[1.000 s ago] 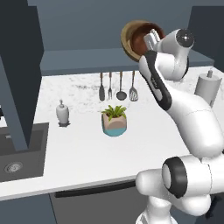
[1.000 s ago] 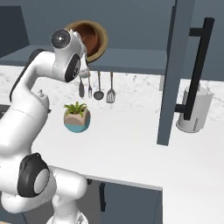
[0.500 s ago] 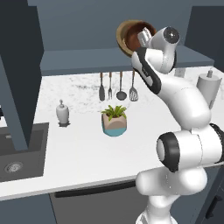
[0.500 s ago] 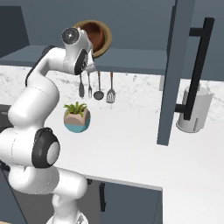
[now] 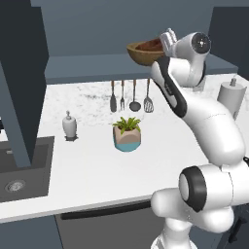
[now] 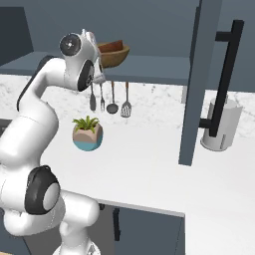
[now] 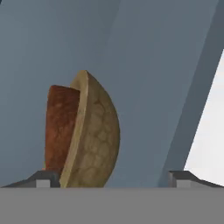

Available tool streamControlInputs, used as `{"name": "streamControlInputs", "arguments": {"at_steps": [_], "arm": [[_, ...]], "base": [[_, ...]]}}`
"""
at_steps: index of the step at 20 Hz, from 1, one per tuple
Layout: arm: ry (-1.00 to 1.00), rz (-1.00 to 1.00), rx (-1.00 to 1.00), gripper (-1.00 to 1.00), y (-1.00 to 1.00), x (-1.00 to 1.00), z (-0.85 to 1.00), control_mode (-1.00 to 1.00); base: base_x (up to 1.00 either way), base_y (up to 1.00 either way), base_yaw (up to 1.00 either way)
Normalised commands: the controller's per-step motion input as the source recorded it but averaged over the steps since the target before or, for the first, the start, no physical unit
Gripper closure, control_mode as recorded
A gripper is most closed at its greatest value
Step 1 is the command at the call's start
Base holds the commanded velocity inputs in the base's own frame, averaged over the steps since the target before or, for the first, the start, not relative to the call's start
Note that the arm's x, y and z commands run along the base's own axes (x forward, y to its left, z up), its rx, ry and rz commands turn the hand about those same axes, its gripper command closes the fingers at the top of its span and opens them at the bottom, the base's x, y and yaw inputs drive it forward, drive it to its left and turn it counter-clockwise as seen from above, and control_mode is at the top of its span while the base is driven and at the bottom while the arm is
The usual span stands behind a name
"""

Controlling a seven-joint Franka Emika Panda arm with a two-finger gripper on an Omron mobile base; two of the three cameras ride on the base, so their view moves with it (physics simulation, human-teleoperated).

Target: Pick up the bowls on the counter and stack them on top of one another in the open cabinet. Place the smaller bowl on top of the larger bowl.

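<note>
Final step is finishing: smaller bowl (image 7: 61,131) is sitting nested in larger bowl (image 5: 145,54) on the cabinet (image 5: 97,65) shelf. End effector (image 7: 113,177) is standing released, fingers apart. Next: backing out toward 6 o'clock, clear of the rims.

Smaller bowl (image 7: 61,131) in larger bowl (image 7: 94,144); both on cabinet (image 5: 97,65) shelf

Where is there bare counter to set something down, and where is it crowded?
Free: the counter in front of the plant pot, and the stretch between pot and soap bottle. In the right base view, the counter between pot and cabinet door is bare. Crowded: the cabinet shelf end where the stacked bowls meet the gripper.
</note>
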Motion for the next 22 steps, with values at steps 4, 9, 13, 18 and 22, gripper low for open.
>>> {"name": "streamControlInputs", "arguments": {"at_steps": [4,9,13,18,22], "arm": [[-0.34,0.00,0.06,-1.00,-0.30,-1.00,0.00,-1.00],[-0.33,0.00,0.03,-1.00,-0.51,-1.00,-0.27,-1.00],[-0.06,0.00,-0.06,-1.00,-0.38,-1.00,-0.89,-1.00],[0.19,0.02,-0.22,-1.00,-0.15,-1.00,-1.00,-1.00],[0.40,0.07,-0.36,-1.00,-0.01,-0.99,-1.00,-1.00]], "base": [[0.00,0.00,0.00],[0.00,0.00,0.00],[0.00,0.00,0.00],[0.00,0.00,0.00],[0.00,0.00,0.00]]}}
